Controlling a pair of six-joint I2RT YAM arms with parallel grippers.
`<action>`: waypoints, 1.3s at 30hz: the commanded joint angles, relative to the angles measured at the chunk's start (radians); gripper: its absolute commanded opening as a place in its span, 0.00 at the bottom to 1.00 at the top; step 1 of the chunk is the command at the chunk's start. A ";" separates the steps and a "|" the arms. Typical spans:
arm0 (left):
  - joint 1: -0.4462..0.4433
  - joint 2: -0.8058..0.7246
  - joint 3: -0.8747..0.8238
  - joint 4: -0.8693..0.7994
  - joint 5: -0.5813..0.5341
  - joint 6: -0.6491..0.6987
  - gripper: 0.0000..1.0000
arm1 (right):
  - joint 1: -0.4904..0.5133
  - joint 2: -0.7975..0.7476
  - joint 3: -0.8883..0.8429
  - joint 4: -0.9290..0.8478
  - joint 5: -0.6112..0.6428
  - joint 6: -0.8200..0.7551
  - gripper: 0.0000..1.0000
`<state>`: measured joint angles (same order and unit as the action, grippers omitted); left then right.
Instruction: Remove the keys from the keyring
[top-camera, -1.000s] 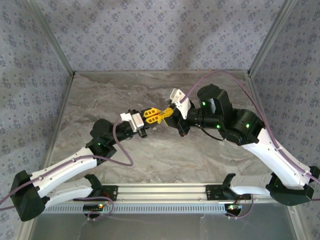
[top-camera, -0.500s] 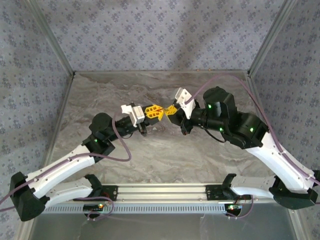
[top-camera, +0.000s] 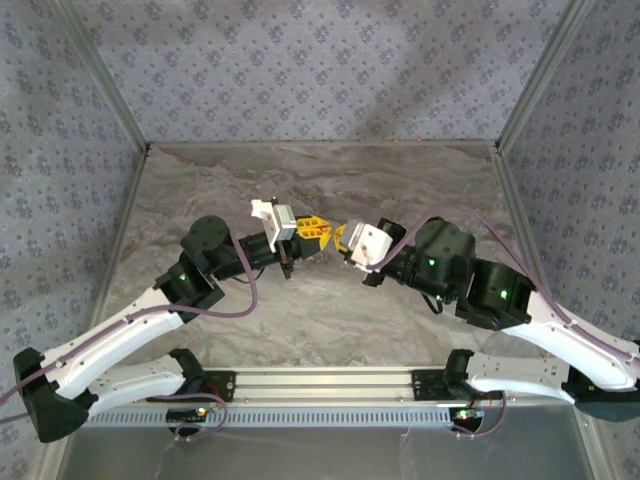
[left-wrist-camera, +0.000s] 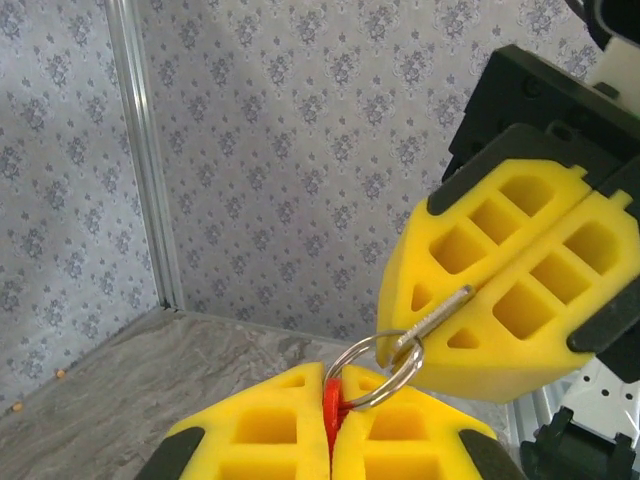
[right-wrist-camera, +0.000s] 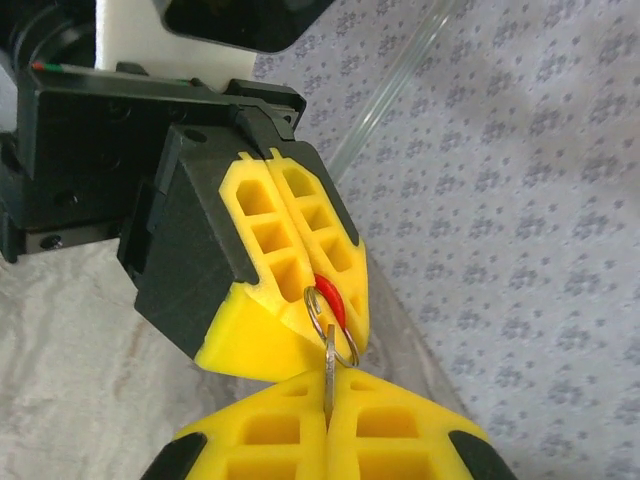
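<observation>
The keyring is a thin silver split ring with a small red tag. My left gripper is shut on the red tag, and the ring sticks out past its yellow fingertips. A flat silver key is threaded on the ring. My right gripper is shut on that key, edge-on between its pads. In the top view the left gripper and right gripper meet tip to tip above the middle of the table, the ring hidden between them.
Grey marbled table top lies below both arms. Patterned walls close in the back and both sides, with metal posts at the corners. A metal rail runs along the near edge by the arm bases.
The grippers stay joined tip to tip. The left wrist has shifted right and farther back. The right wrist has turned, and its elbow has swung toward the near edge.
</observation>
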<state>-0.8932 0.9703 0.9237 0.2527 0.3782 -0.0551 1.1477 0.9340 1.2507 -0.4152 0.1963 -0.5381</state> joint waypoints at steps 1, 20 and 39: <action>0.011 -0.008 0.056 -0.021 -0.053 -0.045 0.00 | 0.050 -0.027 -0.039 0.025 0.027 -0.122 0.00; 0.013 0.005 0.097 -0.099 -0.047 -0.062 0.00 | 0.204 0.052 -0.041 -0.030 0.157 -0.321 0.00; 0.015 -0.010 0.098 -0.124 -0.035 -0.064 0.00 | 0.274 0.153 0.021 -0.097 0.136 -0.396 0.00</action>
<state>-0.8837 0.9443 0.9722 0.0624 0.3962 -0.0925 1.3537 1.0183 1.2762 -0.4404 0.5316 -0.8742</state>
